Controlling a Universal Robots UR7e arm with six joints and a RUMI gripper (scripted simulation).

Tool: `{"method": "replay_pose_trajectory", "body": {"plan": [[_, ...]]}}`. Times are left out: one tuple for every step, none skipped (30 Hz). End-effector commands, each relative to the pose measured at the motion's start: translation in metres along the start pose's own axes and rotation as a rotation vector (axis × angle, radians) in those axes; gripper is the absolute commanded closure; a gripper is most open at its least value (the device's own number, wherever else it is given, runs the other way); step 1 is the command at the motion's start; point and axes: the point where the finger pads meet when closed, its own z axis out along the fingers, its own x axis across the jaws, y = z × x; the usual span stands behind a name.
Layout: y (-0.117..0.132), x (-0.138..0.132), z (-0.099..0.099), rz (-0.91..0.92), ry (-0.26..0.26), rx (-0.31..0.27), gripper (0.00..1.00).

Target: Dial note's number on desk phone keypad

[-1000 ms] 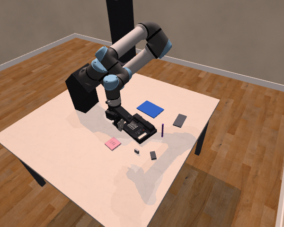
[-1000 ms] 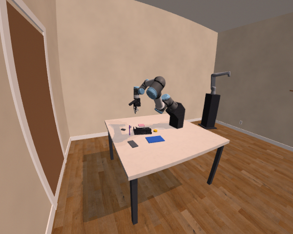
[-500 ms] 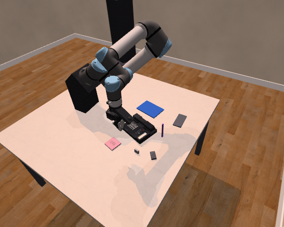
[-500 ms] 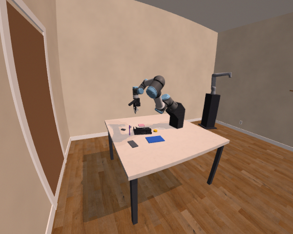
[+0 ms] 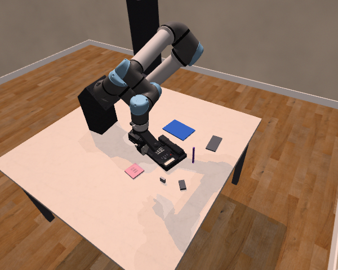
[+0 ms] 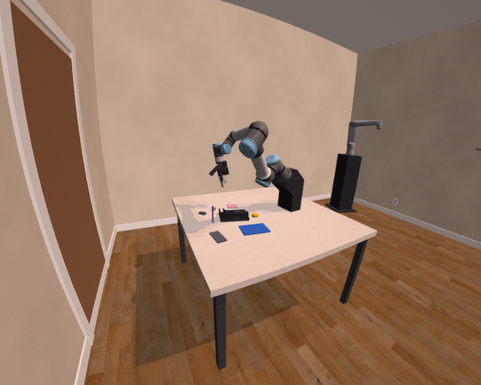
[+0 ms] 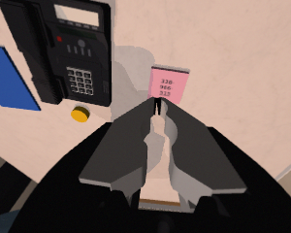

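The black desk phone (image 5: 172, 159) (image 6: 234, 216) (image 7: 94, 44) lies on the table with its handset (image 5: 171, 144) (image 7: 24, 39) in the cradle beside the keypad (image 5: 159, 150) (image 7: 80, 81). The pink note (image 5: 134, 170) (image 6: 232, 205) (image 7: 168, 86) lies flat beside the phone; it bears three short lines of digits, too blurred to read surely. My gripper (image 5: 143, 150) (image 6: 222, 180) (image 7: 156, 99) is shut and empty. It hangs well above the table, and in the wrist view its tips sit over the note's near edge, to the right of the keypad.
A yellow disc (image 7: 80, 114) (image 6: 256, 214) lies by the phone's keypad end. A blue pad (image 5: 178, 129) (image 6: 254, 228) (image 7: 7, 80), a grey slab (image 5: 214, 143) (image 6: 218, 237), a purple pen (image 5: 193, 154) (image 6: 212, 213) and two small dark blocks (image 5: 163, 179) (image 5: 182, 184) lie around. The arm's black pedestal (image 5: 97, 111) stands behind.
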Motion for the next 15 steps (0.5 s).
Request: {"method": "replay_pose_trajectory", "body": {"plan": [[0.0007, -0.0014, 0.0006, 0.039, -0.020, -0.081, 1.00], [0.0007, -0.0014, 0.0006, 0.039, -0.020, -0.081, 1.00], [0.0007, -0.0014, 0.0006, 0.039, -0.020, -0.081, 1.00], [0.0009, -0.0016, 0.0006, 0.047, -0.023, -0.098, 1.00], [0.0011, -0.0018, 0.0007, 0.054, -0.025, -0.115, 1.00], [0.0012, -0.0019, 0.0008, 0.062, -0.028, -0.132, 1.00], [0.0013, -0.0020, 0.0008, 0.069, -0.030, -0.150, 1.00], [0.0014, -0.0020, 0.0008, 0.077, -0.031, -0.168, 1.00], [0.0015, -0.0021, 0.0008, 0.084, -0.032, -0.186, 1.00], [0.0015, -0.0021, 0.0007, 0.091, -0.033, -0.205, 1.00], [0.0016, -0.0020, 0.0007, 0.099, -0.033, -0.223, 1.00], [0.0015, -0.0019, 0.0006, 0.106, -0.033, -0.242, 1.00], [0.0015, -0.0018, 0.0005, 0.113, -0.032, -0.262, 1.00], [0.0014, -0.0016, 0.0004, 0.120, -0.031, -0.281, 1.00], [0.0012, -0.0014, 0.0003, 0.127, -0.029, -0.301, 1.00]]}}
